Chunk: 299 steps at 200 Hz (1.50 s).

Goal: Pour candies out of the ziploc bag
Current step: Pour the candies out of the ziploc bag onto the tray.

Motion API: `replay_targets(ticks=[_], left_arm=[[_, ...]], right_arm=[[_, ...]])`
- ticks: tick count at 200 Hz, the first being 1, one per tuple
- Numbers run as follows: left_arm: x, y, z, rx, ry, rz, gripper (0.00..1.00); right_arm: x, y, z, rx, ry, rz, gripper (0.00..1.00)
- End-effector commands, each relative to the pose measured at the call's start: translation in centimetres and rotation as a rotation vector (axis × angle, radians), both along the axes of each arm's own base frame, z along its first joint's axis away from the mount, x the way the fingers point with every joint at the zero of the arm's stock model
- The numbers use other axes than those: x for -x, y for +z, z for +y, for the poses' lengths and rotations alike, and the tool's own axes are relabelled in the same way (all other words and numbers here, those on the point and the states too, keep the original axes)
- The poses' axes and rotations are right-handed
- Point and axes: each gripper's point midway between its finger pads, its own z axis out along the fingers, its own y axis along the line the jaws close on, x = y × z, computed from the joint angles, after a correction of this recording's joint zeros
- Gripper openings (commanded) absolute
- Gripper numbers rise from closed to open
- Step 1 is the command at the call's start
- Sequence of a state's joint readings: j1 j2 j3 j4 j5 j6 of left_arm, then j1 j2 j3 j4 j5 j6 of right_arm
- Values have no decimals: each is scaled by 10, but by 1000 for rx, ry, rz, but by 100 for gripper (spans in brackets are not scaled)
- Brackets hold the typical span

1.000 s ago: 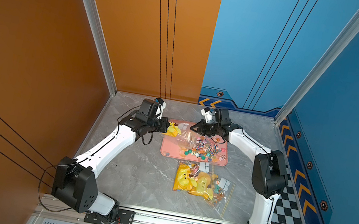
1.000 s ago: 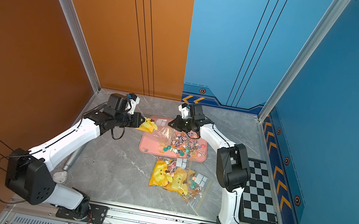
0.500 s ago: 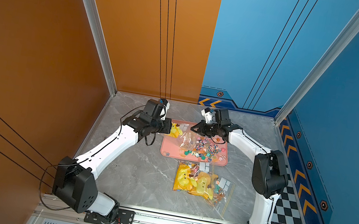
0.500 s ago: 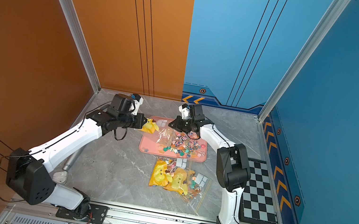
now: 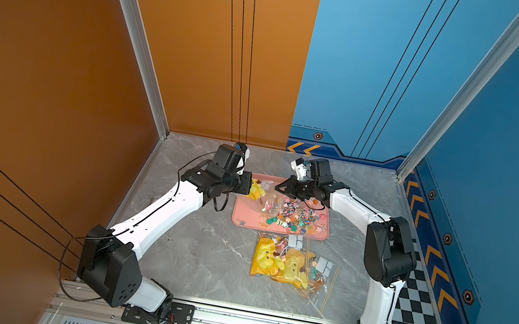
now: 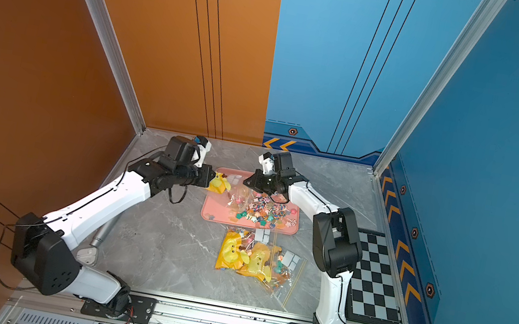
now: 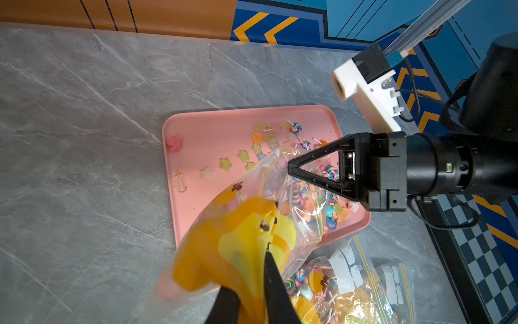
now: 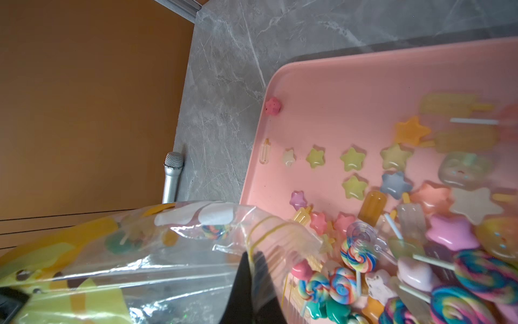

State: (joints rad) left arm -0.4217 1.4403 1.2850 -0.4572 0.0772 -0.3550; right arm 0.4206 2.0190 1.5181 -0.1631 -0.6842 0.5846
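The ziploc bag [image 5: 257,189] [image 6: 220,183], clear with yellow print, hangs between both grippers over the pink tray [image 5: 241,218] [image 6: 211,213]. My left gripper [image 5: 248,185] [image 7: 246,277] is shut on the bag's yellow closed end [image 7: 246,232]. The bag's open rim [image 8: 269,227] is pinched in my right gripper [image 5: 283,190] [image 8: 252,256], which is shut. Candies [image 5: 294,214] [image 7: 252,148] [image 8: 392,196] lie spread on the tray: stars, swirl lollipops, ice-lolly shapes. A few candies show inside the bag [image 8: 215,230].
More filled ziploc bags [image 5: 283,264] [image 6: 251,259] lie on the grey table in front of the tray. A silver microphone [image 8: 172,176] [image 6: 103,232] rests near the orange left wall. A checkered mat [image 5: 414,298] lies at the right edge.
My left gripper has moved right, toward the tray and the right gripper, carrying the bag's yellow end. The right arm has stayed put.
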Motion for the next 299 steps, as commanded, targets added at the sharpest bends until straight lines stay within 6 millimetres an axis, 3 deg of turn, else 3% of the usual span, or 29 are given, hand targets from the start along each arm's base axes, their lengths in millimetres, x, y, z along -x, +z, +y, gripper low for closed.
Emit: replay_targets(ticks=[1, 28, 60, 75, 99, 114, 154, 196, 240, 252, 263, 280, 299], left_arm=[[-6, 10, 4, -34, 21, -45, 11], [-7, 3, 6, -45, 30, -32, 11], [-10, 34, 8, -45, 35, -93, 11], [-9, 43, 9, -47, 41, -117, 12], [-5, 19, 6, -73, 33, -68, 11], [-4, 8, 5, -77, 24, -40, 12], [-7, 45, 11, -69, 43, -130, 12], [-6, 16, 9, -83, 32, -64, 11], [-6, 54, 16, -75, 48, -149, 11], [-5, 50, 17, -77, 52, -142, 11], [-4, 35, 15, -89, 45, -109, 11], [-3, 16, 15, -104, 35, -60, 10], [-3, 38, 16, -94, 39, -108, 10]], right_arm=[[-11, -25, -21, 60, -84, 38, 0], [-14, -21, -21, 54, -86, 31, 0], [-19, -5, -21, 32, -94, 9, 0], [-17, -10, -20, 40, -93, 15, 0], [-13, -29, -17, 35, -89, 49, 0], [-13, -28, -13, 22, -84, 52, 0], [-21, -6, -10, 0, -93, 12, 0], [-18, -20, -9, 13, -88, 36, 0], [-17, -10, -9, 11, -91, 13, 0], [-14, -19, -9, 20, -88, 27, 0], [-13, -28, -8, 17, -88, 43, 0], [-14, -27, -5, -7, -90, 49, 0], [-17, -13, -2, -25, -89, 25, 0]])
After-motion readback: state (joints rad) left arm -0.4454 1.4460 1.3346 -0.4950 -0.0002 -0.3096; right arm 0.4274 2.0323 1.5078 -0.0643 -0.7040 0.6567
